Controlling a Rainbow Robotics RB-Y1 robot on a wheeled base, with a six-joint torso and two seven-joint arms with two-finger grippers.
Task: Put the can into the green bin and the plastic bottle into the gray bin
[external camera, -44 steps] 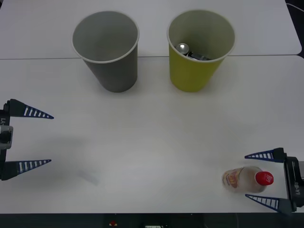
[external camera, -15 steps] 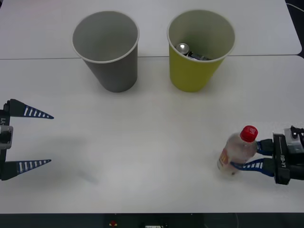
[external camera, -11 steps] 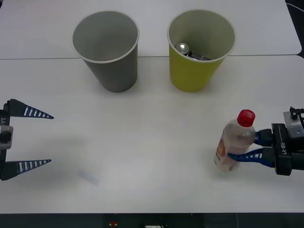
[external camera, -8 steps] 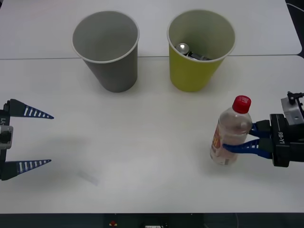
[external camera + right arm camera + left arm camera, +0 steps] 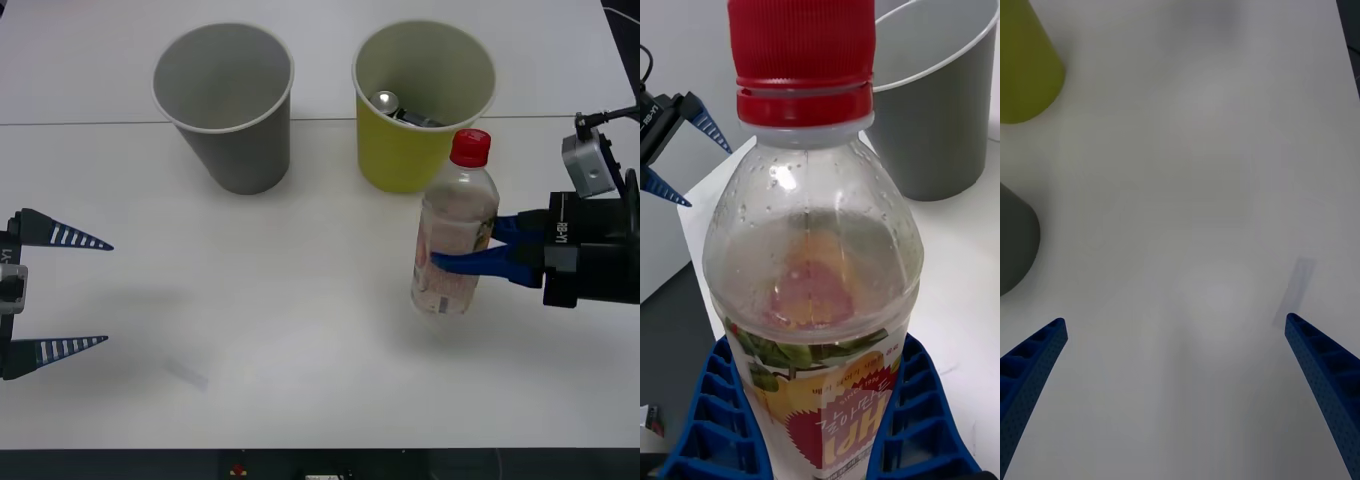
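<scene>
My right gripper (image 5: pixel 470 247) is shut on the plastic bottle (image 5: pixel 455 228), a clear bottle with a red cap and an orange-red label, held upright above the table in front of the green bin (image 5: pixel 420 105). In the right wrist view the blue fingers (image 5: pixel 711 405) clamp the bottle (image 5: pixel 816 277) at its label. The can (image 5: pixel 385 100) lies inside the green bin, its silver end showing. The gray bin (image 5: pixel 225 105) stands to the left of the green one. My left gripper (image 5: pixel 75 292) is open at the table's left edge, nothing between its fingers.
Both bins stand at the back of the white table (image 5: pixel 300 330). In the left wrist view the green bin (image 5: pixel 1022 75) and the gray bin (image 5: pixel 1015 240) show at one edge. A table seam (image 5: pixel 90 123) runs behind the bins.
My right gripper closed on the standing bottle and lifted it, carrying it left and toward the bins. The left arm has not moved.
</scene>
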